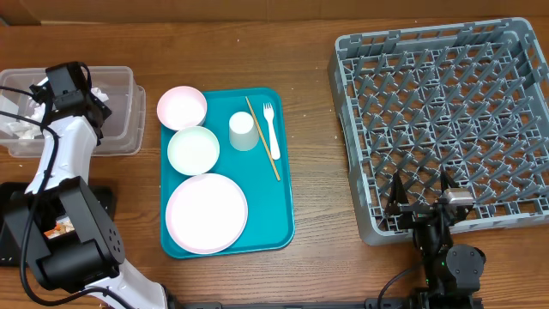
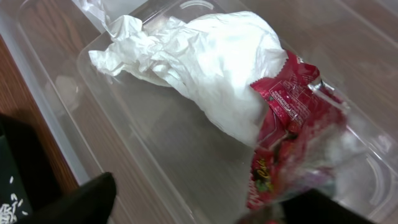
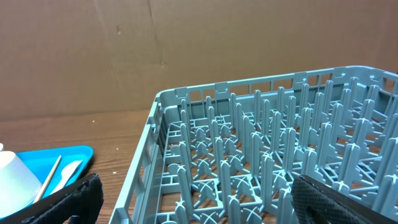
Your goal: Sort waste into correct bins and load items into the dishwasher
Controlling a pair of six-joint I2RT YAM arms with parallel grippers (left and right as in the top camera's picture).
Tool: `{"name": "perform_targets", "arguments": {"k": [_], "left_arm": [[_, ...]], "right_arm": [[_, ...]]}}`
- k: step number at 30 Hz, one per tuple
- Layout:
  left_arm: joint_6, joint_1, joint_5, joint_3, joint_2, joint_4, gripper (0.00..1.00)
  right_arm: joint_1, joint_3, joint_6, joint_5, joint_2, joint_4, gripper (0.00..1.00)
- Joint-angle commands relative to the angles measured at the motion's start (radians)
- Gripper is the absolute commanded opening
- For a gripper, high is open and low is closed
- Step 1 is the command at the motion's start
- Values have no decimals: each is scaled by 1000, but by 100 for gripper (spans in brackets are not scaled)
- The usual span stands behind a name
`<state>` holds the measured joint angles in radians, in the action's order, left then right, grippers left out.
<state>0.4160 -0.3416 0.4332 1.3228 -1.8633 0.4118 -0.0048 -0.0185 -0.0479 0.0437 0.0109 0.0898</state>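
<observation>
- Hovering over the clear tub (image 1: 129, 112) at the far left of the table, my left gripper (image 2: 205, 210) has its jaws spread wide and clasps nothing.
- Inside that tub, a crumpled white napkin (image 2: 211, 68) lies against the small red wrapper (image 2: 283, 118). The wrapper looks blurred and sits just beside one of my fingers (image 2: 323, 208); I cannot tell whether the two touch.
- Nearer the front edge, by the base of my left arm, sits the black tray (image 1: 103, 199). A small orange scrap (image 1: 62, 227) shows on it, largely hidden behind the arm.
- At the table's centre, the teal tray (image 1: 283, 232) carries the dishes. The pinkish bowl (image 1: 181, 106) overhangs its far left corner, with the pale bowl (image 1: 193, 149) next to it and the white plate (image 1: 206, 213) in front. The white cup (image 1: 243, 130), the wooden chopstick (image 1: 262, 137) and the white fork (image 1: 272, 129) lie to their right.
- At the right, the grey dish rack (image 1: 442, 120) shows only its upright pegs; I see no dish in it.
- By the rack's near edge, my right gripper (image 1: 420, 197) is released, jaws wide apart and holding nothing.
- As I judge it, the waste sorting looks close to finished, since no napkin or scrap shows on the teal tray. The loading has not begun: all six items remain to be moved into the rack.
</observation>
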Motion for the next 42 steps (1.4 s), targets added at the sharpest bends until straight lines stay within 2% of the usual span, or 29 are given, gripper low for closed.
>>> {"name": "perform_targets", "arguments": {"k": [1, 9, 15, 22, 28, 29, 31, 34, 35, 38, 42], "left_arm": [[-27, 16, 21, 45, 42, 2, 100], [-23, 55, -13, 94, 177, 26, 100], [-17, 56, -91, 96, 281, 47, 100], [-8, 55, -126, 96, 338, 217, 100], [26, 54, -362, 96, 422, 351, 100], [68, 54, -456, 96, 458, 406, 100], [93, 54, -536, 96, 486, 447, 100], [96, 55, -702, 96, 520, 499, 100], [76, 56, -809, 96, 531, 528, 100], [-13, 76, -951, 95, 531, 570, 100], [-82, 130, -978, 94, 530, 679, 100]], "right_arm": [[5, 10, 3, -9, -8, -7, 100], [5, 10, 3, -9, -8, -7, 100], [5, 10, 3, -9, -8, -7, 100], [5, 10, 3, -9, -8, -7, 100], [5, 10, 4, -9, -8, -7, 100], [5, 10, 3, -9, -8, -7, 100], [5, 10, 3, -9, -8, -7, 100], [5, 10, 4, -9, -8, -7, 100], [5, 10, 3, -9, -8, -7, 100], [5, 10, 3, -9, -8, -7, 100], [5, 10, 3, -9, -8, -7, 100]]}}
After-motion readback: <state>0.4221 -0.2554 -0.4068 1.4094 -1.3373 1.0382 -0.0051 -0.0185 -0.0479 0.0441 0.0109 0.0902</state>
